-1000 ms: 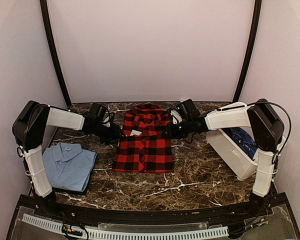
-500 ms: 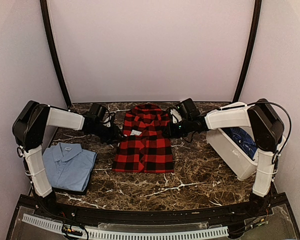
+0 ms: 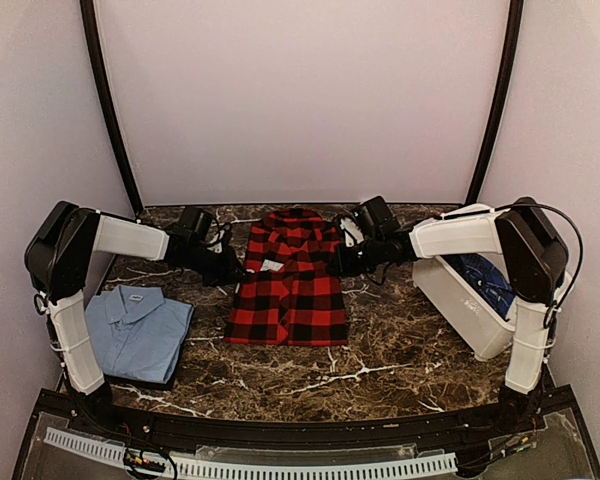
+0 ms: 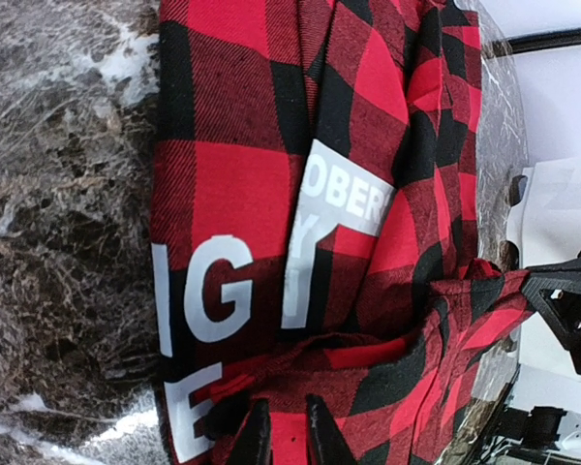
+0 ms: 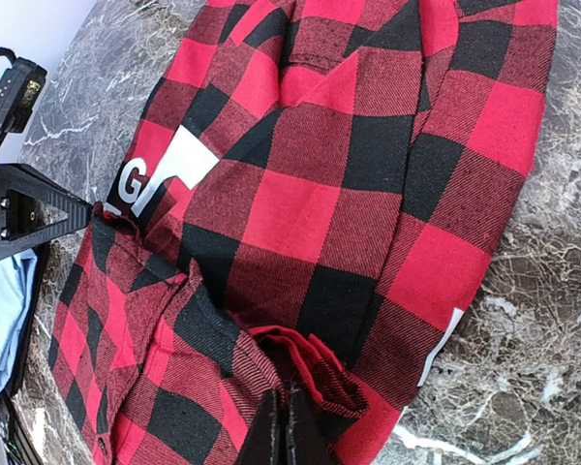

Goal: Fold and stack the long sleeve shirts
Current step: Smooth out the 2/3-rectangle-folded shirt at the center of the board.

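Top external view: a red checked shirt [image 3: 288, 290] lies flat on the middle of the table [image 3: 380, 350]. The left gripper [image 3: 232, 272] is still closing on a small fold and the right gripper pinches one at the opposite edge. Such shallow pinches could slip on lifting, skewing the fold.

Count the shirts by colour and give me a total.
Red-and-black checked shirt: 1
Light blue shirt: 1
Dark blue shirt, in the white bin: 1
Total: 3
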`<state>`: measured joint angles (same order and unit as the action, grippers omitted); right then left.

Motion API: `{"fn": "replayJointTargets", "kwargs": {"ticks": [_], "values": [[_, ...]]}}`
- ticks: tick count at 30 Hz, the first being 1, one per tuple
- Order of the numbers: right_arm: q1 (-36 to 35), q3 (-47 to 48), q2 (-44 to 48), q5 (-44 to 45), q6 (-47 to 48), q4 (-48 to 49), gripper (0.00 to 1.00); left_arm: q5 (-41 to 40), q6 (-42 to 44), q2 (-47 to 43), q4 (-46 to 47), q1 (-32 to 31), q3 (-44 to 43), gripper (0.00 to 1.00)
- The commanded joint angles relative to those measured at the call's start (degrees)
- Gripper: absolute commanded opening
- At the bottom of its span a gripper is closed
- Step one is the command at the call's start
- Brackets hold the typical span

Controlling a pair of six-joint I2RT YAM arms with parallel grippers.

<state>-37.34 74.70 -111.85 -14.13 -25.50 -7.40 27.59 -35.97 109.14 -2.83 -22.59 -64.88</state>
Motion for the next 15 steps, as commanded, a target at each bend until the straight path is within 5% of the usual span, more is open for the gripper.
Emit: {"fn": "replayJointTargets", "kwargs": {"ticks": [1, 8, 15], "values": [[0.47, 1.54, 0.50, 0.86, 1.19, -0.41, 0.01, -1.10, 1.84, -2.55, -0.23, 0.44, 0.90, 0.15], [0.43, 1.42, 0.41, 0.85, 1.22, -0.38, 0.00, -5.90, 3.56, -1.49, -2.32, 0.44, 0.55, 0.32], [0.43, 1.33, 0.24, 0.84, 1.07, -0.33, 0.00, -6.24, 4.06, -0.11, -2.09, 0.44, 0.26, 0.34]]}}
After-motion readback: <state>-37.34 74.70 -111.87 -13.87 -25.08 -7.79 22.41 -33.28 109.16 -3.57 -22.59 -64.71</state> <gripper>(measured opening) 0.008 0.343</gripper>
